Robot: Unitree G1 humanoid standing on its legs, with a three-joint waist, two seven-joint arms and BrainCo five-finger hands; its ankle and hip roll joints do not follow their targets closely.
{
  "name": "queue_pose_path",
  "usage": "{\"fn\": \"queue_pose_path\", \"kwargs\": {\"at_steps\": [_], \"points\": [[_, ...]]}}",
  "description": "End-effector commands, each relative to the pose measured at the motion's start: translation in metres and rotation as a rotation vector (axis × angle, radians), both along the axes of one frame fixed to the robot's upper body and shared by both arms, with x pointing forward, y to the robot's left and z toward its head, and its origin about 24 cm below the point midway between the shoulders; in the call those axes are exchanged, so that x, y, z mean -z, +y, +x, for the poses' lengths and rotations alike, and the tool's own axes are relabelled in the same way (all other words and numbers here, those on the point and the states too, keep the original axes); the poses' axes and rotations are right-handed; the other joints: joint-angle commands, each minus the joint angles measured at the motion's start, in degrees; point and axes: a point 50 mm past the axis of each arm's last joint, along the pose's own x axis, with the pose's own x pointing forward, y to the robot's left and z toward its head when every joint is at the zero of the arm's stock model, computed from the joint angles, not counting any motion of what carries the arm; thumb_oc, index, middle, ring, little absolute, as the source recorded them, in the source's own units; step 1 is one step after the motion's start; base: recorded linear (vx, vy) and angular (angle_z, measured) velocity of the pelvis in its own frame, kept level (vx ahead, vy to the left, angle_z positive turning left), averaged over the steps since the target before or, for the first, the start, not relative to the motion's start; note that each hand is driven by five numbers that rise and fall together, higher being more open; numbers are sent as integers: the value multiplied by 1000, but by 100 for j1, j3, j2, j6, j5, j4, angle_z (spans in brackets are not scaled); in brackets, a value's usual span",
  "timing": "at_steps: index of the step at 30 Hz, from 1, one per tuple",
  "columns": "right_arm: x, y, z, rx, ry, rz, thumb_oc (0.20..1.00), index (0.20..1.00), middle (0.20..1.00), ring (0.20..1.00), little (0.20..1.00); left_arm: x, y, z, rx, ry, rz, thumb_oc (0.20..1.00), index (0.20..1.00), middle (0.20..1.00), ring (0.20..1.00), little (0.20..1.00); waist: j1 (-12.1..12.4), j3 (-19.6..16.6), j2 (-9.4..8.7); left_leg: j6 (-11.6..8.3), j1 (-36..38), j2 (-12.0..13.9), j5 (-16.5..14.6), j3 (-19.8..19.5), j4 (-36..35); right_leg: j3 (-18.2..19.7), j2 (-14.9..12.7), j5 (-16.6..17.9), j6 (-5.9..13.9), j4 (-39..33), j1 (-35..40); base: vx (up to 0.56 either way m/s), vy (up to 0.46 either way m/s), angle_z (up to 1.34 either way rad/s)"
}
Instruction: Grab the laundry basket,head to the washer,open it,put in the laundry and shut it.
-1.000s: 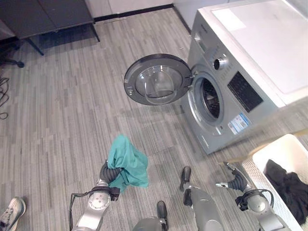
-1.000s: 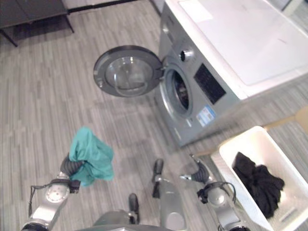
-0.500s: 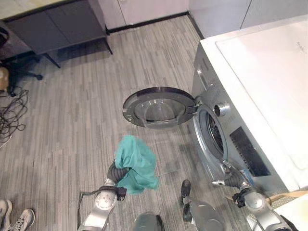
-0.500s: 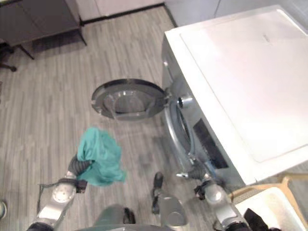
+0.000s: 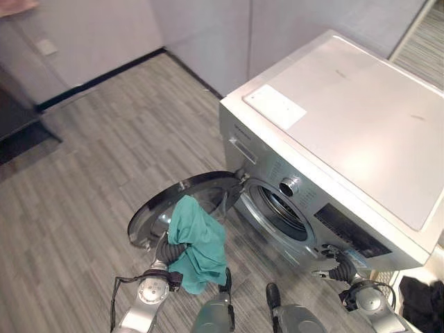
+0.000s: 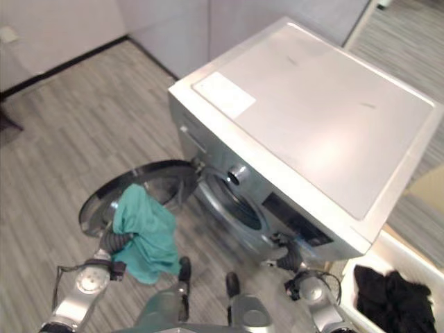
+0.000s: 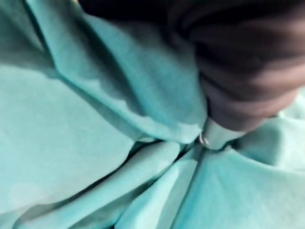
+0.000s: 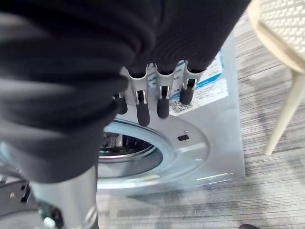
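now the left hand [image 5: 168, 248] is raised at 7 o'clock, fingers buried in one teal cloth [image 5: 199, 241], grip untellable; right hand [image 5: 334, 265] hangs relaxed by one washer [image 5: 333, 159].

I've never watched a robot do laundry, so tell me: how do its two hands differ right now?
The left hand is wrapped in a teal cloth, fingers hidden under it; the right hand holds nothing, fingers loosely open. The left hand hangs over the open washer door; the right hand hovers at the washer front, below the drum opening's right side. Both wear dark ribbed covers.
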Motion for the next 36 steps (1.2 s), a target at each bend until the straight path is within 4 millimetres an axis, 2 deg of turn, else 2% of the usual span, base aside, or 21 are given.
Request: {"fn": "queue_pose_path", "kwargs": {"at_steps": [1, 4, 5, 7, 8, 9, 10, 13, 14, 15, 16, 17, 18, 19, 20, 22, 25, 26, 29, 31, 36], "points": [[-15, -4, 17, 9, -90, -6, 1000, 1000, 1000, 1000, 1000, -24, 14, 6, 32, -112, 92, 200, 200, 200, 200, 200, 67, -211, -267, -141, -182, 113, -622, 5, 642, -136, -104, -134, 415, 155, 130, 48, 230, -71], [-18, 5, 25, -7, -114, 13, 1000, 1000, 1000, 1000, 1000, -31, 23, 9, 6, -140, 121, 200, 200, 200, 200, 200, 162, -144, -244, -107, 72, 191, -739, 556, 503, -1055, -405, -28, 538, 506, -166, 27, 208, -148], [-19, 8, 26, -21, -115, 21, 1000, 1000, 1000, 1000, 1000, -31, 25, 9, -1, -134, 134, 200, 200, 200, 200, 200, 159, -148, -249, -135, 298, 205, -766, 857, 382, -1820, -475, -7, 458, 458, -244, 89, 194, -120], [-19, 8, 26, -30, -113, 11, 1000, 1000, 1000, 1000, 1000, -29, 30, 5, -14, -119, 137, 200, 200, 200, 200, 200, 196, -151, -249, -134, 385, 221, -837, 1123, 425, -2546, -523, -19, 363, 332, -303, 131, 130, -133], [-18, 9, 26, -36, -106, 8, 1000, 1000, 1000, 1000, 1000, -26, 32, 2, -22, -105, 134, 200, 200, 200, 200, 200, 230, -185, -231, -178, 538, 244, -1007, 1186, 392, -2852, -540, -162, 353, 364, -300, 183, 28, -120], [-17, 7, 24, -29, -99, 4, 1000, 1000, 1000, 1000, 1000, -24, 32, 0, -18, -93, 135, 200, 200, 200, 200, 200, 195, -207, -248, -175, 579, 237, -1077, 1235, 450, -2897, -514, -189, 336, 185, -253, 217, -42, -79], [-13, 1, 17, -7, -80, 1, 1000, 1000, 1000, 1000, 1000, -20, 29, -4, -2, -73, 136, 200, 200, 200, 200, 200, 96, -220, -308, -190, 548, 230, -1217, 1296, 786, -2540, -336, -185, 278, -144, -97, 104, -60, -59], [-12, -2, 16, 2, -75, -2, 1000, 1000, 1000, 1000, 1000, -18, 28, -5, 0, -66, 128, 200, 200, 200, 200, 200, 96, -216, -334, -231, 453, 298, -1327, 1355, 1197, -2419, -288, -133, 243, -281, -22, 67, -79, -11], [-15, -8, 15, 17, -85, -14, 1000, 1000, 1000, 1000, 1000, -18, 27, -4, 10, -62, 132, 200, 200, 200, 200, 200, 133, -98, -394, -459, 2, 633, -1103, 1234, 2401, -2275, -180, -113, 58, -428, 142, 12, -120, -19], [-16, -9, 16, 17, -89, -14, 1000, 1000, 1000, 1000, 1000, -17, 27, -4, 6, -62, 127, 200, 200, 200, 200, 200, 172, -44, -401, -492, -140, 620, -1025, 1037, 2669, -2215, -139, -116, 21, -464, 178, -87, -112, -34], [-19, -10, 20, 16, -98, -18, 1000, 1000, 1000, 1000, 1000, -17, 25, -2, 1, -67, 120, 200, 200, 200, 200, 200, 199, -3, -407, -410, -327, 518, -903, 823, 2691, -2223, -135, -32, -34, -512, 127, -69, 80, -45], [-21, -12, 23, 12, -104, -26, 1000, 1000, 1000, 1000, 1000, -15, 24, 0, -12, -65, 109, 200, 200, 200, 200, 200, 229, -19, -388, -343, -412, 405, -1113, 380, 2317, -2014, -139, -66, 45, -519, 142, -54, 94, -57], [-21, -12, 23, 12, -104, -26, 1000, 1000, 1000, 1000, 1000, -15, 24, 0, -12, -65, 109, 200, 200, 200, 200, 200, 233, -14, -389, -340, -401, 401, -1113, 385, 2307, -2009, -142, -68, 48, -516, 146, 112, 207, -89], [-22, -15, 25, 20, -109, -34, 1000, 1000, 1000, 1000, 1000, -13, 23, 1, -20, -62, 108, 200, 200, 200, 200, 200, 273, -18, -362, -351, -426, 346, -1108, -19, 1751, -1758, -146, -84, 112, -483, 138, 62, 121, -89], [-22, -15, 25, 20, -110, -33, 1000, 1000, 1000, 1000, 1000, -13, 23, 1, -20, -63, 109, 200, 200, 200, 200, 200, 265, -34, -376, -347, -432, 326, -1055, -18, 1697, -1761, -162, -67, 112, -489, 112, 108, 197, -79], [-21, -19, 26, 44, -105, -40, 1000, 1000, 1000, 1000, 1000, -12, 19, 5, -13, -66, 98, 200, 200, 200, 200, 200, 289, 23, -238, -430, -405, 321, -801, -555, 1009, -1440, -103, -158, 165, -327, 65, 49, 169, -69], [-19, -23, 24, 67, -101, -43, 1000, 1000, 1000, 1000, 1000, -11, 15, 8, 4, -65, 94, 200, 200, 200, 200, 200, 184, 9, -143, -409, -334, 340, -734, -427, 864, -1378, -175, -162, 210, -135, -131, -49, 247, -65], [-24, -22, 32, 68, -124, -52, 1000, 1000, 1000, 1000, 1000, -15, 16, 13, 11, -83, 125, 200, 200, 200, 200, 200, 126, 178, -141, -304, -444, 252, -844, -279, 1079, -1178, -272, -136, 249, 364, -591, -226, 361, -65], [-26, -19, 37, 75, -140, -34, 1000, 1000, 1000, 1000, 1000, -20, 16, 19, 15, -108, 141, 200, 200, 200, 200, 200, 121, 271, -174, -216, -604, 230, -923, -90, 1242, -1076, -332, -97, 257, 635, -913, -163, 185, -74], [-35, -16, 50, 85, -195, -25, 1000, 1000, 1000, 1000, 1000, -36, 16, 40, 31, -182, 207, 200, 200, 200, 200, 200, 131, 615, -233, -74, -1073, 189, -1187, 97, 1930, -1022, -480, -167, 240, 1180, -1405, -231, 90, -23], [-56, -15, 68, 89, -295, -21, 1000, 1000, 1000, 1000, 1000, -62, 10, 66, 92, -287, 322, 200, 200, 200, 200, 200, 76, 819, -269, 48, -1957, 192, -1556, 56, 3100, -1044, -547, -463, 88, 2023, -2157, -160, 17, -4]]}}
